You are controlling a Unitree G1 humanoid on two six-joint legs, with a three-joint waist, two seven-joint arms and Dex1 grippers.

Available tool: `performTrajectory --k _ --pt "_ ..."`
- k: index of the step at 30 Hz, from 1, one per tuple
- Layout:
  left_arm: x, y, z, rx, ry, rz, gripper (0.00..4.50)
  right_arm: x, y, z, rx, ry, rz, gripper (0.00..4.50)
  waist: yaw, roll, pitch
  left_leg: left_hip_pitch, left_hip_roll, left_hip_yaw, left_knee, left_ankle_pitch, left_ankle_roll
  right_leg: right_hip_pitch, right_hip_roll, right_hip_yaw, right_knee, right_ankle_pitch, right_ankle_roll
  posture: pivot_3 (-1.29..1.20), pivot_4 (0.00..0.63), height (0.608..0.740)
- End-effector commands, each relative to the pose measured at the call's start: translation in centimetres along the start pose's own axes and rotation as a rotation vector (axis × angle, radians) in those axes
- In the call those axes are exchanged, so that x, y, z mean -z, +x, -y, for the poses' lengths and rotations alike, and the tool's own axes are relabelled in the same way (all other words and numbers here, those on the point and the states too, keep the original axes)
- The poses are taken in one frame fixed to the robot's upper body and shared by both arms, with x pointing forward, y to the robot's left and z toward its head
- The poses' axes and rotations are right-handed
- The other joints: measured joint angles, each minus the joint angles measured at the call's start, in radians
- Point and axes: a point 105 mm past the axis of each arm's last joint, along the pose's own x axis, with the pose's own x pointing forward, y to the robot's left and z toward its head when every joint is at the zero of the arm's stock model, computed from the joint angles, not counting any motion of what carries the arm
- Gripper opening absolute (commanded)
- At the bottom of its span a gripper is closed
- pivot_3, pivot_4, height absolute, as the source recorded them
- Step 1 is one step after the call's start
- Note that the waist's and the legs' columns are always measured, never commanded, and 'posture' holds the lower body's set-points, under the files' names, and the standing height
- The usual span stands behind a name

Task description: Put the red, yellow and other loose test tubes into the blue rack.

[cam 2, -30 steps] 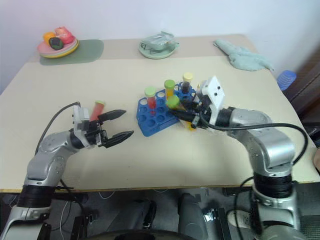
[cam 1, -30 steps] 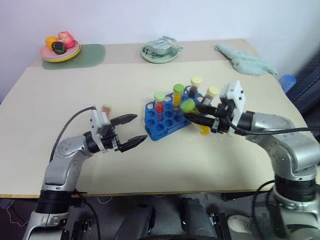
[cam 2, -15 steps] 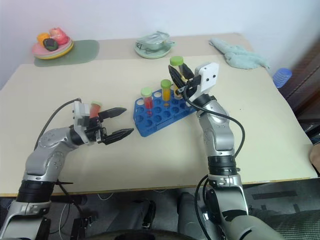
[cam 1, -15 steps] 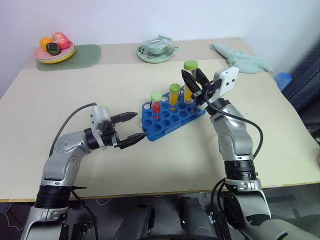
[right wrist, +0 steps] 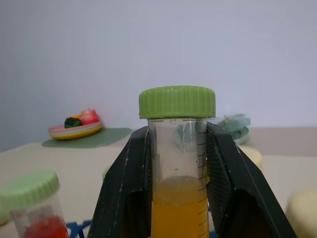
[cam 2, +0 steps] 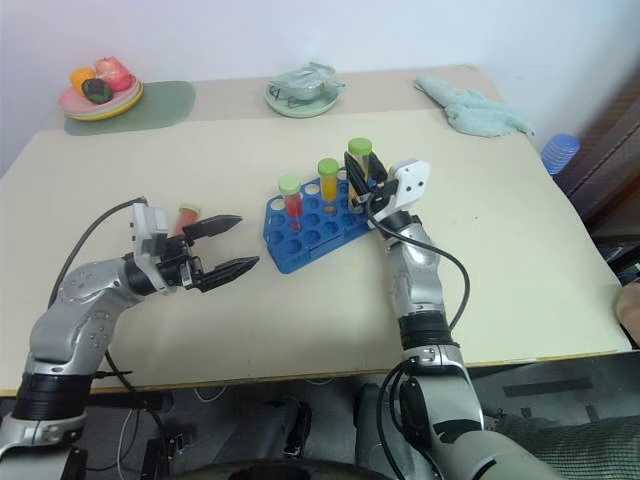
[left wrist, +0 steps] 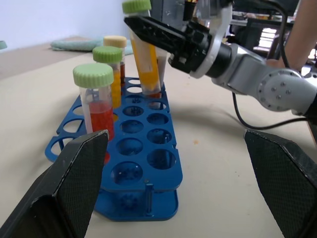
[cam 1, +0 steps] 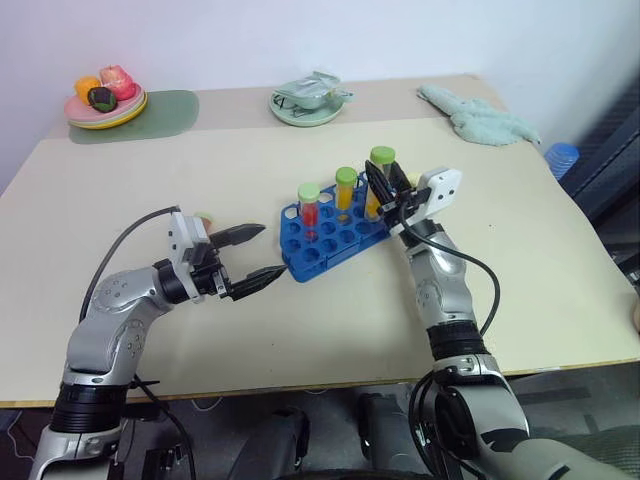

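The blue rack (cam 1: 335, 238) stands mid-table. In it are a red tube (cam 1: 309, 203) and a yellow tube (cam 1: 346, 190), both with green caps. A brown tube with a cream cap (left wrist: 115, 42) stands behind them. My right gripper (cam 1: 387, 183) is shut on another yellow tube with a green cap (cam 1: 381, 157). It holds this tube upright, with the lower end at a hole in the rack's far right corner (left wrist: 151, 93). My left gripper (cam 1: 270, 250) hangs open just left of the rack, holding nothing. A reddish tube (cam 2: 187, 213) lies on the table behind it, partly hidden.
At the back left, a plate of toy fruit (cam 1: 105, 100) rests on a green mat (cam 1: 165, 108). A pale green dish with a wrapped item (cam 1: 308, 100) is at the back middle. A teal cloth (cam 1: 478, 115) lies back right, and a blue object (cam 1: 563, 155) sits past the right edge.
My right gripper turned its yellow tube upright, lifted it over the rack and lowered it to the far right corner. The left gripper has stayed open in place.
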Motion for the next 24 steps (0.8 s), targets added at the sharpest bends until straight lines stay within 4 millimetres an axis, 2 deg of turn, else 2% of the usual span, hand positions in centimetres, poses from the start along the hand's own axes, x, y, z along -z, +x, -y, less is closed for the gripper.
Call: performTrajectory --k 1,9,24 --pt "-1.4 -0.5 -0.2 -0.013 0.042 0.022 4.5 -1.3 0.4 0.2 0.016 -0.009 0.08 0.79 0.0 0.0 0.0 0.0 0.0 0.0 0.0 0.0 0.0 0.0 0.0 0.0 0.0 0.0 0.0 0.0 0.15 0.74" --pt "-1.8 -0.6 -0.5 -0.017 0.05 0.018 4.5 -1.3 0.1 0.5 0.057 -0.008 0.111 0.79 0.0 0.0 0.0 0.0 0.0 0.0 0.0 0.0 0.0 0.0 0.0 0.0 0.0 0.0 0.0 0.0 0.15 0.74" --pt "-1.6 -0.7 -0.5 -0.01 0.052 0.015 4.5 -0.7 -0.1 -3.5 -0.058 0.048 0.118 0.79 0.0 0.0 0.0 0.0 0.0 0.0 0.0 0.0 0.0 0.0 0.0 0.0 0.002 0.0 0.0 0.0 0.15 0.74"
